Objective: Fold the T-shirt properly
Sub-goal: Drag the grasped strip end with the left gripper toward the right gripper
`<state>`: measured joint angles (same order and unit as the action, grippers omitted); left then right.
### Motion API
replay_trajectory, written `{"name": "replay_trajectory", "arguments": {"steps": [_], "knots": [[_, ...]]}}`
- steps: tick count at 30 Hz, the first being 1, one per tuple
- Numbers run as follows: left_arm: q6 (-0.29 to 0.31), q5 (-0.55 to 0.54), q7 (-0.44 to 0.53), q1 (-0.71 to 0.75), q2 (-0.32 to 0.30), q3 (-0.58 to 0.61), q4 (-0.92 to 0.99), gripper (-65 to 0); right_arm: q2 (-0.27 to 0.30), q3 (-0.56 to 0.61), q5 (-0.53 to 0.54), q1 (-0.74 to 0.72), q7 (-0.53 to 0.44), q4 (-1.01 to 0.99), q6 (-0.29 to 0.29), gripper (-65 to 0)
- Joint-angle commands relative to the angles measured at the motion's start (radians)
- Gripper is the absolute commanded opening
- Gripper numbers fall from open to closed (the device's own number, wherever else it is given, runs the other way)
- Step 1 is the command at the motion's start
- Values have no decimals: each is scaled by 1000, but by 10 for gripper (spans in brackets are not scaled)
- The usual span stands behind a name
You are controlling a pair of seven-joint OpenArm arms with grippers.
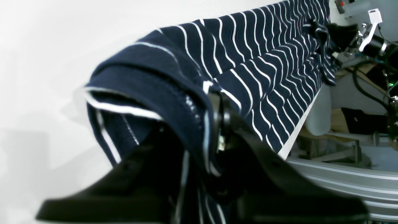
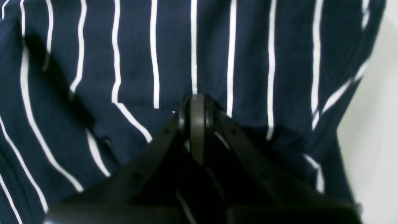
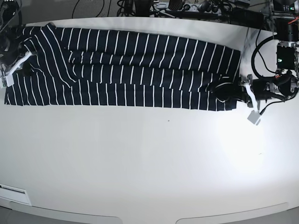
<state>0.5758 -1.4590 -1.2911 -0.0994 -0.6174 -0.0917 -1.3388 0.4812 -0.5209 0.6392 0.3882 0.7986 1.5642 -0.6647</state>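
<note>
The T-shirt (image 3: 140, 70), dark navy with thin white stripes, lies as a long folded band across the far half of the white table (image 3: 149, 158). At the band's right end in the base view, my left gripper (image 3: 220, 90) is shut on the cloth. The left wrist view shows its black fingers (image 1: 214, 130) pinching a rolled hem, with the T-shirt (image 1: 264, 62) stretching away from it. At the band's left end my right gripper (image 3: 24, 68) is shut on the fabric. In the right wrist view its tips (image 2: 197, 104) meet on a fold of the T-shirt (image 2: 140, 62).
Cables and equipment (image 3: 187, 7) line the table's far edge. The left arm's body and wiring (image 3: 280, 70) stand past the right end of the shirt. An aluminium frame rail (image 1: 342, 177) runs beside the table's edge. A white label (image 3: 14, 193) lies at the front left.
</note>
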Motion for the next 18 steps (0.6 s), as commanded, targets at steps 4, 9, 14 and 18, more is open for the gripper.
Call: {"name": "replay_trajectory", "arguments": {"steps": [4,9,14,18], "knots": [[-16,-25,-1,-18,29,-10,-72,-650,12,58,-16,-1,24,-2,-5,-650],[-19,-25,-42,-17,100,-10,-264,-650,12,71,-16,-6,24,-1,14,-650],[-2,-25,-42,-3,175,-6,-453,-650,13,71,-21,-6,27,-1,31,-650],[24,-25,-40,31,264,-6,-497,-650,13,71,-20,-5,32,-1,24,-650]]}}
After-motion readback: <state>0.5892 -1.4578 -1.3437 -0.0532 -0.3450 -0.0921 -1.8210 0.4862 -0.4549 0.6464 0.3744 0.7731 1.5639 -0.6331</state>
